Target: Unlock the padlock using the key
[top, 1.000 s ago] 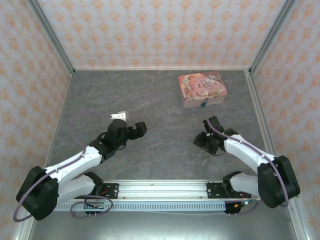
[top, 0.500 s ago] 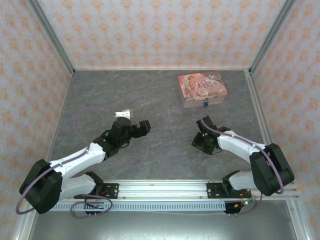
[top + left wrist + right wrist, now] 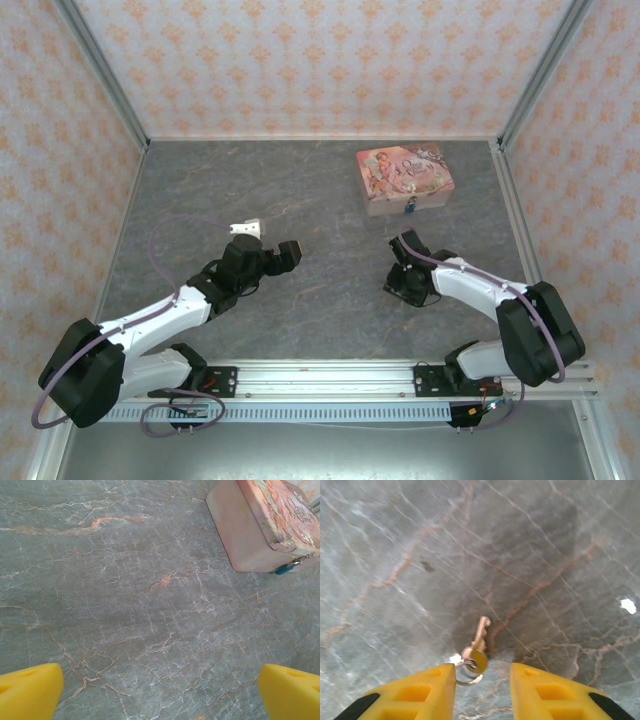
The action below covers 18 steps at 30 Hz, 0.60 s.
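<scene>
1. We see left gripper (image 3: 160, 692) wide open, empty; padlock (image 3: 285, 569) at front latch of pink box (image 3: 250, 530).
2. We see right gripper (image 3: 482, 680) half open, fingers (image 3: 420, 695) straddling key (image 3: 479, 639) flat on table (image 3: 545, 555), not clamped.

Grey marbled tabletop (image 3: 300, 200); peach patterned walls (image 3: 320, 60) on three sides; metal corner posts (image 3: 100, 65), apparently aluminium.

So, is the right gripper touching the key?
Cannot tell. Right wrist view: the key lies between the fingers of the right gripper, its ring at one finger's edge.
</scene>
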Available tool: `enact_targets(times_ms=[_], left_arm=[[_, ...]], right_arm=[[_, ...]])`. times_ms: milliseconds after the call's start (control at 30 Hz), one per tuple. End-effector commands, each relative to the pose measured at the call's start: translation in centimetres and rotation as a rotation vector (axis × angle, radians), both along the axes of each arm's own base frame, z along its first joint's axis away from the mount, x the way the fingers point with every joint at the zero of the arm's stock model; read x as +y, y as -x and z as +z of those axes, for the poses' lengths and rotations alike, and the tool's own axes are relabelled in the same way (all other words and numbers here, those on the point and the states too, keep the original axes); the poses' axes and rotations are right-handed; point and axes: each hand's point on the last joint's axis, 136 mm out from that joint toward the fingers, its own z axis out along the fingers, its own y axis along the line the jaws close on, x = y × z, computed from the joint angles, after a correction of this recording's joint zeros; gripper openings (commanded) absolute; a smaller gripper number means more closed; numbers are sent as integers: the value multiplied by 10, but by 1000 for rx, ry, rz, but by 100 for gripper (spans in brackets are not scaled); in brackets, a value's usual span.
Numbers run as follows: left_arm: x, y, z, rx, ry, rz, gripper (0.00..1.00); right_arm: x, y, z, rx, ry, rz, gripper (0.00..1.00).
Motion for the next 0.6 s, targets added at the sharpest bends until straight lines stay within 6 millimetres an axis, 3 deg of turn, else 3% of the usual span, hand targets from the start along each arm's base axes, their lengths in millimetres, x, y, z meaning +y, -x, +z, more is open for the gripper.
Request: enact_targets(times_ms=[0, 567], left_arm=[[-4, -6, 14, -33, 8, 5, 100], [-3, -6, 13, -28, 0, 9, 100]], right_arm=[[6, -22, 21, -102, -10, -5, 35], [1, -14, 2, -5, 50, 12, 35]])
